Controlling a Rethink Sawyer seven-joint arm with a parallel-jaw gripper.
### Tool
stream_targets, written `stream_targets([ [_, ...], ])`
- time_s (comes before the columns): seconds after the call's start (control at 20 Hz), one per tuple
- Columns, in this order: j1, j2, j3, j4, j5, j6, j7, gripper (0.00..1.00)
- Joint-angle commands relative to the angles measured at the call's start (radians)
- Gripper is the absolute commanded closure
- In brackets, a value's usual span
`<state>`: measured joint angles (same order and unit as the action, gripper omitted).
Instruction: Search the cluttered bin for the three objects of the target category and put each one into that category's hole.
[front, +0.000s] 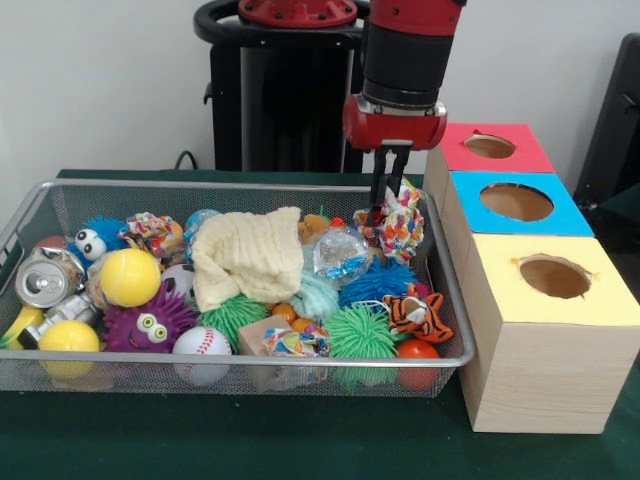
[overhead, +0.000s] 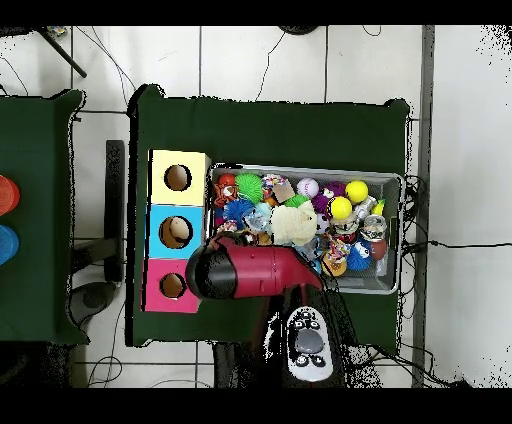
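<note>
Claw (front: 388, 200) pinches multicoloured fabric toy (front: 402, 225) at bin's (front: 455, 310) far right; no box hole visibly filled; sorting barely begun.

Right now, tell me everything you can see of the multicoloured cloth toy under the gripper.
The multicoloured cloth toy looks like a knotted bundle of patterned fabric strips in white, pink, yellow, green and blue. It sits at the bin's far corner nearest the boxes, raised above the clutter and leaning by the wire rim. The gripper comes straight down on it, its dark fingers closed on the fabric's upper edge. Below it lie a blue spiky ball and a clear wrapped toy. The overhead view hides it under the arm.
</note>
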<state>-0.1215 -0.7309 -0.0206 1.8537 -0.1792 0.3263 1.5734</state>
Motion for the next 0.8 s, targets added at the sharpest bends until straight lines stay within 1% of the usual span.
stream_targets([
  [0.05, -0.024, -0.038, 0.055, 0.031, 0.032, 0.115, 0.108, 1.0],
  [0.45, -0.026, -0.017, 0.056, 0.023, 0.021, 0.089, 0.11, 1.0],
  [0.8, -0.02, -0.018, 0.053, 0.02, 0.025, 0.091, 0.117, 1.0],
])
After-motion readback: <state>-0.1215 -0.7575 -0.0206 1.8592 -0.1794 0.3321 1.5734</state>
